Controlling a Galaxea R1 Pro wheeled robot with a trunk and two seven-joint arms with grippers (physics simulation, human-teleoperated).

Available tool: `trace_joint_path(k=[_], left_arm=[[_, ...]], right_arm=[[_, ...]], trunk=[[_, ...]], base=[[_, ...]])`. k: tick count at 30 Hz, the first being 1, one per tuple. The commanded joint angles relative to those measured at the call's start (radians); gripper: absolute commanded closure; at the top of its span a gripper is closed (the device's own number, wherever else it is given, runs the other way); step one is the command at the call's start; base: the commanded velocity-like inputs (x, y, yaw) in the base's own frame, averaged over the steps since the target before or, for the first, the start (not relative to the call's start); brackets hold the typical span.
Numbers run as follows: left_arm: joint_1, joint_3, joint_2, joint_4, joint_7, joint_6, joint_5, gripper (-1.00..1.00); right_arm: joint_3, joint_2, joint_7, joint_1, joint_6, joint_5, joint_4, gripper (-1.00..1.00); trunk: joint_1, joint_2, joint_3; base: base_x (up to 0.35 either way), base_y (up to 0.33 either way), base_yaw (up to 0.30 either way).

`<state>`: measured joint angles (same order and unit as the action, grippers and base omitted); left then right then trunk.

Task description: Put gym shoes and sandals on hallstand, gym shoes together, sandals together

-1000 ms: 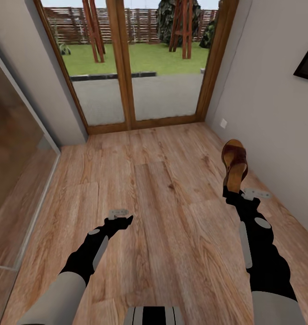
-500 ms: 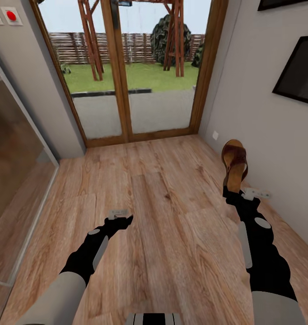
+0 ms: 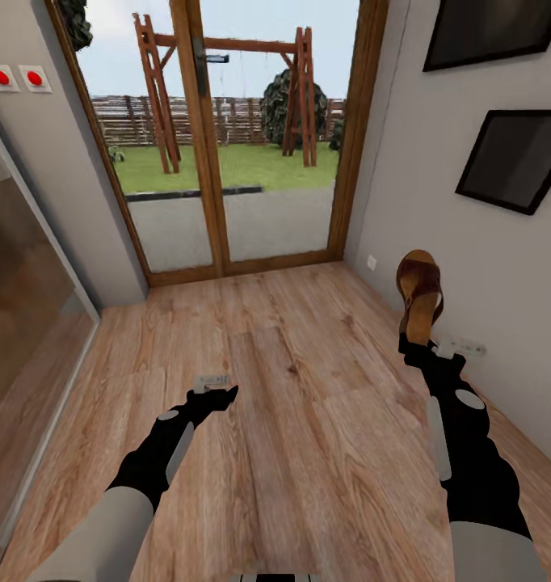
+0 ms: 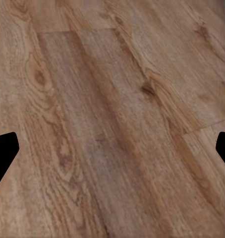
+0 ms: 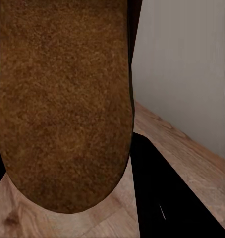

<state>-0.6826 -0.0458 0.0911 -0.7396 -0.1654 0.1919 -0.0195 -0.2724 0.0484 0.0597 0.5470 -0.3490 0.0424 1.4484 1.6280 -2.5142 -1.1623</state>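
Observation:
A brown sandal point(image 3: 419, 293) with a dark reddish strap stands upright, held by its heel end above the corridor floor point(image 3: 292, 388) at the right; my right gripper point(image 3: 417, 343) is shut on it. The right wrist view looks at the sandal's tan sole point(image 5: 63, 99) from very close. My left gripper point(image 3: 225, 394) hovers over bare planks at the lower left and is open, its two dark fingertips point(image 4: 3, 151) far apart over wood grain. The gym shoes, the other sandal and the hallstand are out of view.
Wood-framed glass doors point(image 3: 219, 145) close the corridor's far end, with a garden beyond. A grey wall point(image 3: 485, 267) with two dark framed panels point(image 3: 514, 158) runs along the right, close to my right arm. A glass-fronted panel point(image 3: 25, 283) lines the left side.
The head camera has tilted upward, bringing more of the doors and wall panels into the picture. Both arms and the held sandal keep their places in the picture.

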Motion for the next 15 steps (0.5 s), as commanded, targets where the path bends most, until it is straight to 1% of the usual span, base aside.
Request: trace_joint_path(k=[1,8,15], left_arm=[[0.000,-0.005,0.001,-0.002,-0.006,0.008,-0.002,-1.00],[0.000,-0.005,0.001,-0.002,-0.006,0.008,-0.002,-1.00],[0.000,-0.005,0.001,-0.001,-0.006,0.008,-0.002,-1.00]], right_arm=[[-0.001,0.001,0.002,0.001,-0.007,0.001,0.001,1.00],[-0.001,0.001,0.002,0.001,-0.006,0.002,0.001,1.00],[-0.001,0.001,0.002,0.001,-0.006,0.002,0.001,1.00]], trunk=[[-0.001,0.000,0.005],[-0.004,0.002,0.041],[-0.007,0.003,0.071]], base=[[0.000,0.000,-0.153],[0.000,0.000,-0.180],[0.000,0.000,-0.043]])
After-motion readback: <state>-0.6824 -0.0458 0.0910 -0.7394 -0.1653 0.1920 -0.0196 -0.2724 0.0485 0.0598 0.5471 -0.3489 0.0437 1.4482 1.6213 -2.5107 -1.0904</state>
